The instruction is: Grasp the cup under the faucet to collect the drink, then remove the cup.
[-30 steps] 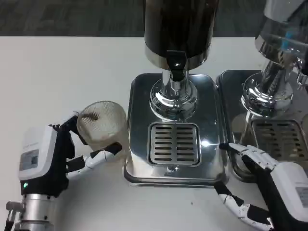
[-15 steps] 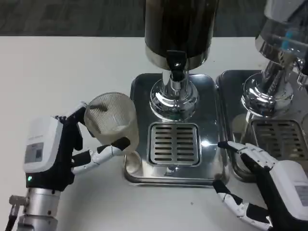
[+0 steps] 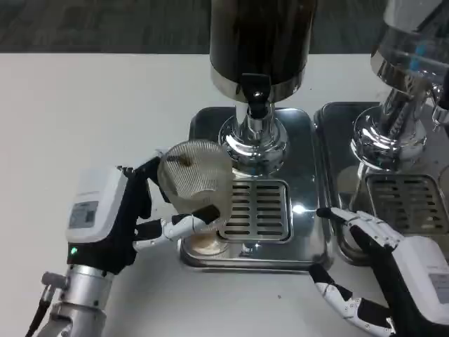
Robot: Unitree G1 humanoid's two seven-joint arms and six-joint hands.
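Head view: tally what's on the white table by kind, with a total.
Drink dispensers with chrome pedestals: 2, a dark-filled one and a clear one
Steel drip trays: 2, one under the dark dispenser, one beside it
Ribbed translucent plastic cup: 1, held by left hand
Total: 5

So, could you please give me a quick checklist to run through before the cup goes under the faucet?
1. Left robot hand holds the cup: ok.
2. Cup directly under the faucet: not ok, it sits left of the spout, over the drip tray's left edge.
3. Cup upright: not ok, it is tilted.
4. Grille free of objects: ok.
5. Right robot hand open, resting at the tray's right edge: ok.
6. Drink flowing: no.
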